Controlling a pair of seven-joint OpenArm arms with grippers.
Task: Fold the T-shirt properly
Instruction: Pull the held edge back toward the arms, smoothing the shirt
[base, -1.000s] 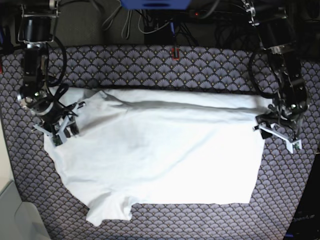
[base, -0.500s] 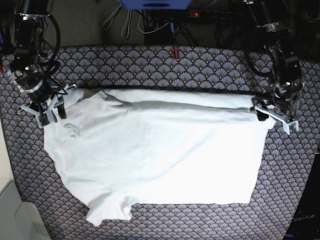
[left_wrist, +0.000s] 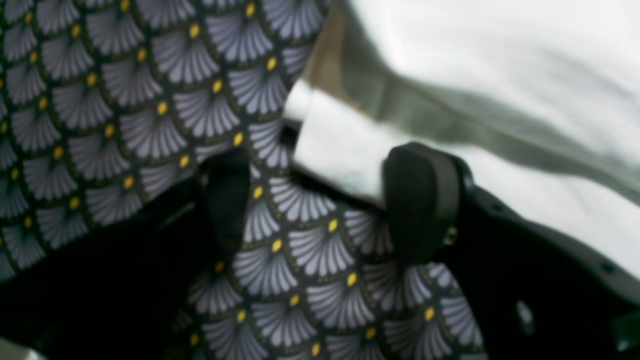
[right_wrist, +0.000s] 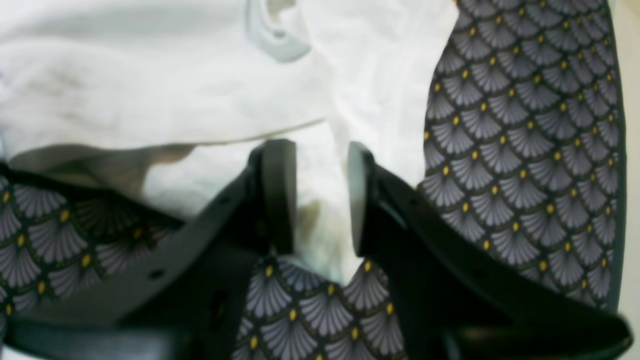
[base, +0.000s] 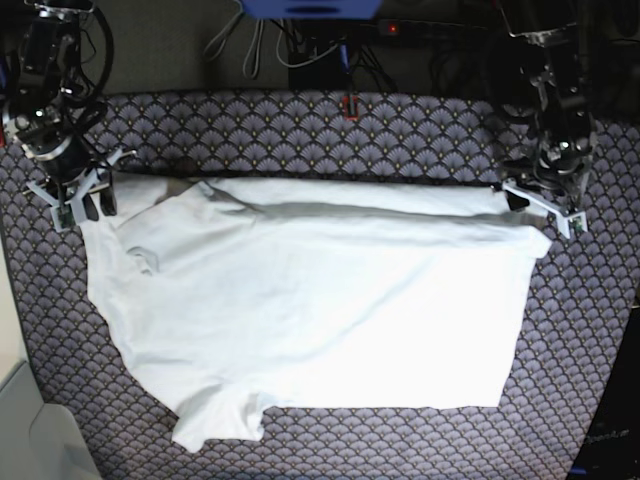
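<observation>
White shirt (base: 310, 300) wants both spread claws, left (base: 540, 210) and right (base: 78, 198), biting its far corners evenly before lifting.

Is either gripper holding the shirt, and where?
Neither. The left gripper is open at the shirt's corner; the right gripper is open with cloth between its fingers.

This looks like a robotics lab bench set up for cloth handling. The work surface is covered by a patterned cloth (base: 300, 120) printed with grey fan scales and yellow dots, spread wall to wall under two black arms mounted at the far corners. Behind the far edge runs a tangle of cables (base: 300, 50) beside a blue box (base: 310, 8), with a small red light glowing nearby.
</observation>
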